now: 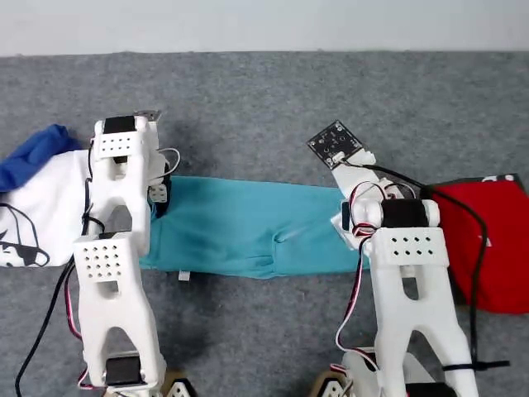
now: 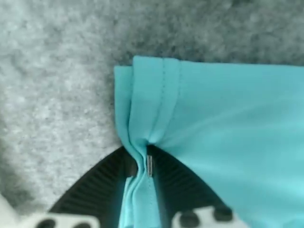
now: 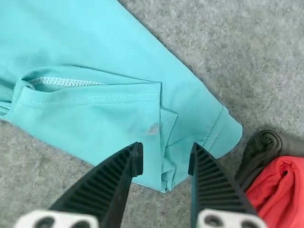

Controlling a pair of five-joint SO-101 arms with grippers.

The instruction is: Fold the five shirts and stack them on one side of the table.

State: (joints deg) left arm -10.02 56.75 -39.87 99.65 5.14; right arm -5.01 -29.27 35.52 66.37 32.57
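Across the middle of the grey carpeted table point(image 1: 273, 99) lies a turquoise jersey shirt point(image 1: 248, 227), probably limp and light, one hem pinched by the left gripper point(image 2: 140, 166), the right gripper point(image 3: 164, 159) parted above the opposite corner, a sensible hold.

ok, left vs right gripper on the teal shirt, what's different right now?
Left gripper is shut, pinching a bunched edge of the teal shirt; right gripper is open, holding nothing. Left is at the end near the white shirt, right at the end near the red shirt. Both are at the same shirt.
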